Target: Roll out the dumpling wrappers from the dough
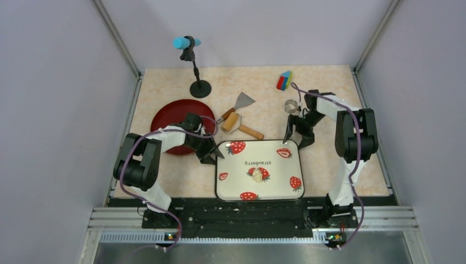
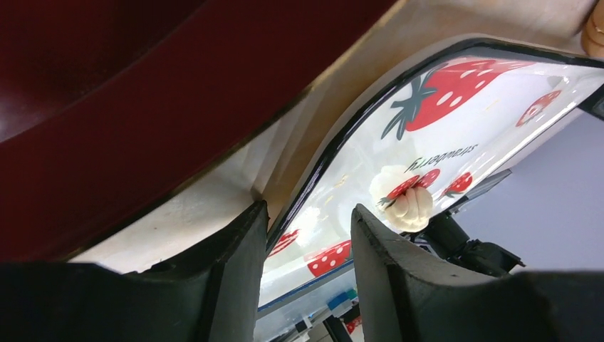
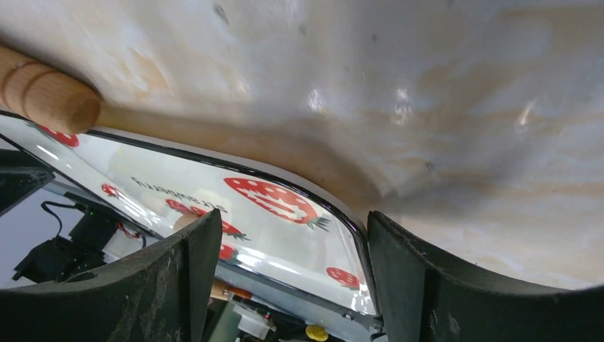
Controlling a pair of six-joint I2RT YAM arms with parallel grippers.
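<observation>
**Barely Begun: Dough Not Yet Rolled**

Left of the tray (image 1: 275, 184): red plate (image 1: 170, 118). At the tray's far-left corner: left pincer (image 1: 211, 154), spread, rim between its fingers, pinching nothing. On the tray, near its middle: the dough (image 1: 256, 175), one small unflattened lump. No dumpling wrappers anywhere in view. On the surface just beyond the tray's far edge: rolling pin (image 1: 240, 125), lying free. Farther beyond the far-right corner: ring cutter (image 1: 290, 105). At the far-right corner itself: right pincer (image 1: 294, 137), likewise spread and empty. Looks like the very start, with flattening, cutting and every wrapper left to do.
</observation>
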